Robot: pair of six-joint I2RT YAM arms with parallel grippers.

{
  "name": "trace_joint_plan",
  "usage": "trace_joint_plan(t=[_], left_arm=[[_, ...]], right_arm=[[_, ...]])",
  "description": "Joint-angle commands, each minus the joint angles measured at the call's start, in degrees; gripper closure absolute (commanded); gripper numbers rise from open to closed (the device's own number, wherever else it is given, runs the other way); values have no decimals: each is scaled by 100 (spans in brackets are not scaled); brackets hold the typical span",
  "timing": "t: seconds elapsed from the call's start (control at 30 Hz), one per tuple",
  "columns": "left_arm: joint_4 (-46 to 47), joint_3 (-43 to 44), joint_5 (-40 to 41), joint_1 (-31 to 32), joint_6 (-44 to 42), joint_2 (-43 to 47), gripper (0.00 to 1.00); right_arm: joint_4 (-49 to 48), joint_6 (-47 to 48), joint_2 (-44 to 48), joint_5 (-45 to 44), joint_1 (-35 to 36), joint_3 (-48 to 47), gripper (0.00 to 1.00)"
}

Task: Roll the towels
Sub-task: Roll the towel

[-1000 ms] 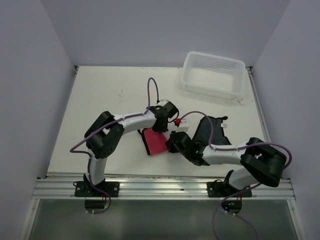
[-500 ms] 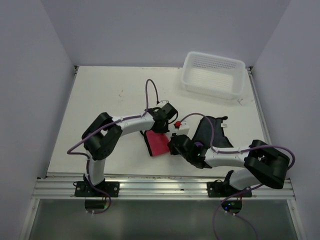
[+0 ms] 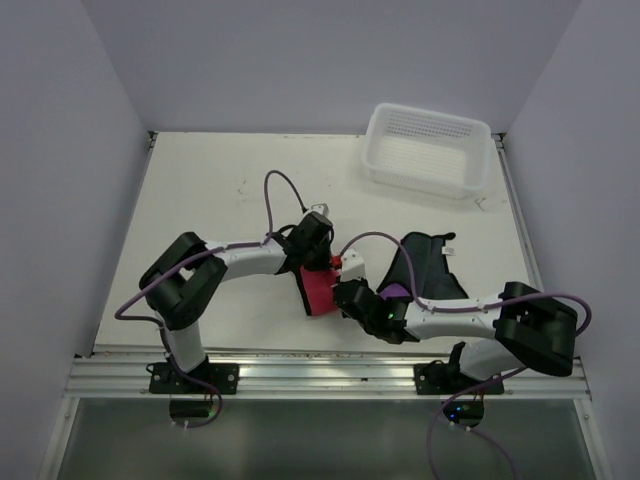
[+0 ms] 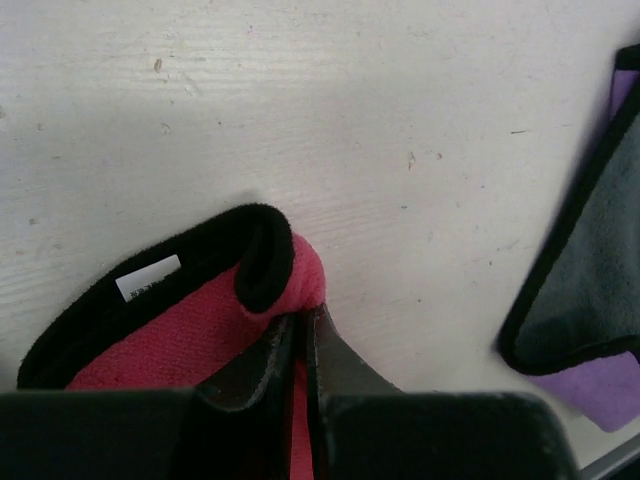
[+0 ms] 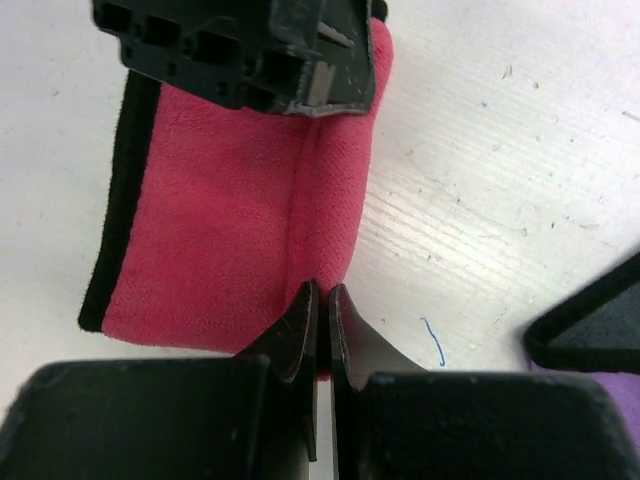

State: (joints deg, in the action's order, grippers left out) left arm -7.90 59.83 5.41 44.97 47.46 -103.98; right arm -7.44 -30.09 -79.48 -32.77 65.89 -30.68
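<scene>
A pink-red towel (image 3: 320, 293) with a black border lies at the table's middle front, its right edge curled into a small roll (image 4: 285, 262). My left gripper (image 3: 317, 268) is at the roll's far end, shut on the pink fabric (image 4: 301, 322). At the near end of the same roll, my right gripper (image 3: 346, 297) is also shut on the pink towel (image 5: 321, 296). The purple towel (image 3: 430, 268), dark grey with black trim, lies flat to the right, partly under the right arm. Its corner shows in both wrist views (image 4: 590, 290) (image 5: 600, 325).
A white perforated basket (image 3: 428, 148) stands at the back right. The pale table (image 3: 220, 190) stretches to the left and back. The left gripper's body (image 5: 240, 50) fills the top of the right wrist view, close to my right fingertips.
The left gripper has shut on the pink towel's edge. Both grippers shifted toward the near left, and the towel's right edge has curled over.
</scene>
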Motion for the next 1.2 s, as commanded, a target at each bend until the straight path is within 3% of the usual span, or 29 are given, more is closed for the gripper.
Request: trace_joint_plan(t=[0.0,0.53,0.9,1.17], left_arm=[[1307,-358,128,-401,0,220,100],[3373,-1588,-892,-867,-114,625,100],[3638,-1826,-1569,-1148,-360,493,100],[3208,-1800,-1596,-1219,-721,449,100]], right_arm=[[883,451,-119,-431,398,-351,100],[2492,881,-1832,-2162,1629,-1854,100],[3091,1611,-2871,-2251,1954,-2680,100],[3153,1804,-3205,-1909,1981,-2856,100]])
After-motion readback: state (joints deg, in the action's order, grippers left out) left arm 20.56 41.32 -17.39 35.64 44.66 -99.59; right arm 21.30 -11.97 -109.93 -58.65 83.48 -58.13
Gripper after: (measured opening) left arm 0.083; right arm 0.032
